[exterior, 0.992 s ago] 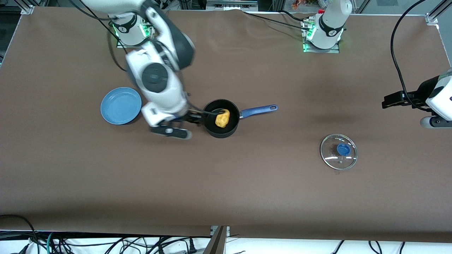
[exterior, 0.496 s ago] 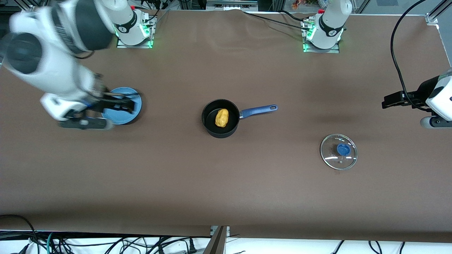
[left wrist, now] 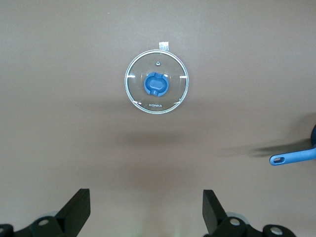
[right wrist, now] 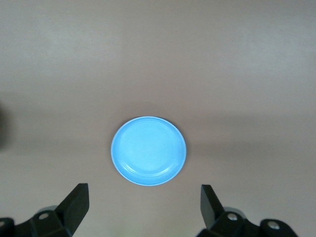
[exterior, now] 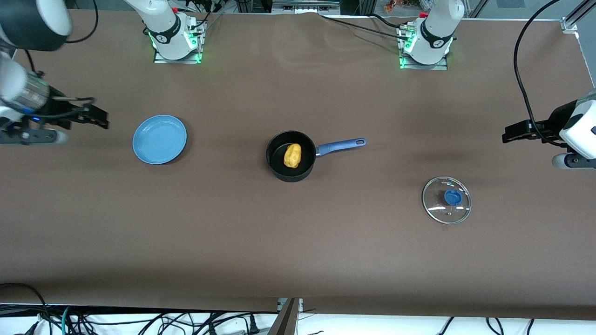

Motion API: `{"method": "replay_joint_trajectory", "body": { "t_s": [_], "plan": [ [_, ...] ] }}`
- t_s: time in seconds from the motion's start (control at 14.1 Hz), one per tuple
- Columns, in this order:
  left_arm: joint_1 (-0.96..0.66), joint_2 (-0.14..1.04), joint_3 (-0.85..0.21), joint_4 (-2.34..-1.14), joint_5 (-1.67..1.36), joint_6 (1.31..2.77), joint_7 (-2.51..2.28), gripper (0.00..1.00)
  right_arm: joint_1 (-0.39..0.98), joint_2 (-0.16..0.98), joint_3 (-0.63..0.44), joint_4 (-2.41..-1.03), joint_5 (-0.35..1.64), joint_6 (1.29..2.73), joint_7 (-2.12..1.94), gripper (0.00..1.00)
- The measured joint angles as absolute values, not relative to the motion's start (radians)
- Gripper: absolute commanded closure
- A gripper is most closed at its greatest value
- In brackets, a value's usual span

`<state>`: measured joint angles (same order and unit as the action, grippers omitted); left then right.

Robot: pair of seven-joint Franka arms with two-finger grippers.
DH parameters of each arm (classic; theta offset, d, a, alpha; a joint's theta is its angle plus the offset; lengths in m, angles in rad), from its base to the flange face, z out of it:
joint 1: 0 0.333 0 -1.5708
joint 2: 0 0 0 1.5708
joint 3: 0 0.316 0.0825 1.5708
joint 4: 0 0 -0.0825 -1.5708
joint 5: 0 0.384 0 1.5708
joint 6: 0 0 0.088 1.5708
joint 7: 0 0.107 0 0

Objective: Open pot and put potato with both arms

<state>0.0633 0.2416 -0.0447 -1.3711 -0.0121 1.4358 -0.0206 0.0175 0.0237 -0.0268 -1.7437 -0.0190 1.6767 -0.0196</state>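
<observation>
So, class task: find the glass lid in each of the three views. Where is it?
Front view: glass lid lies flat on the table, toward the left arm's end, nearer the camera than the pot.
Left wrist view: lid in the upper middle.
Right wrist view: not in it.
Shared landmark: the pot's blue handle.

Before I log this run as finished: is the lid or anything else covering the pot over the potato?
No. The potato lies in the open pot; the lid rests on the table toward the left arm's end, apart from it.

Light-blue plate (exterior: 159, 139) lies on brown tabletop (exterior: 298, 242); clear glass lid (exterior: 447, 200), blue knob (exterior: 452, 197) up, well apart.
</observation>
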Motion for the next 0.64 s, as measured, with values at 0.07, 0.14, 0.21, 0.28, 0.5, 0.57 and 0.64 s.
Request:
{"method": "replay_joint_trajectory", "body": {
  "t_s": [0.07, 0.14, 0.21, 0.28, 0.5, 0.57, 0.64],
  "plan": [
    [0.063, 0.242, -0.045, -1.371, -0.012, 1.436, -0.021, 0.00, 0.017, 0.014, -0.051, -1.750, -0.009, 1.678, -0.023, 0.00],
    [0.063, 0.242, -0.045, -1.371, -0.012, 1.436, -0.021, 0.00, 0.017, 0.007, -0.068, -1.752, 0.000, 1.679, -0.024, 0.00],
    [0.063, 0.242, -0.045, -1.371, -0.012, 1.436, -0.021, 0.00, 0.017, 0.002, -0.078, -1.751, 0.004, 1.680, -0.024, 0.00],
    [0.063, 0.242, -0.045, -1.371, -0.012, 1.436, -0.021, 0.00, 0.017, -0.003, -0.080, -1.751, 0.005, 1.682, -0.024, 0.00],
    [0.063, 0.242, -0.045, -1.371, -0.012, 1.436, -0.021, 0.00, 0.018, -0.013, -0.064, -1.751, 0.005, 1.682, -0.025, 0.00],
    [0.063, 0.242, -0.046, -1.371, -0.012, 1.436, -0.021, 0.00, 0.017, -0.014, -0.053, -1.751, 0.005, 1.682, -0.025, 0.00],
    [0.063, 0.242, -0.046, -1.371, -0.012, 1.436, -0.021, 0.00, 0.017, -0.014, -0.045, -1.751, 0.005, 1.681, -0.025, 0.00]
  ]
}}
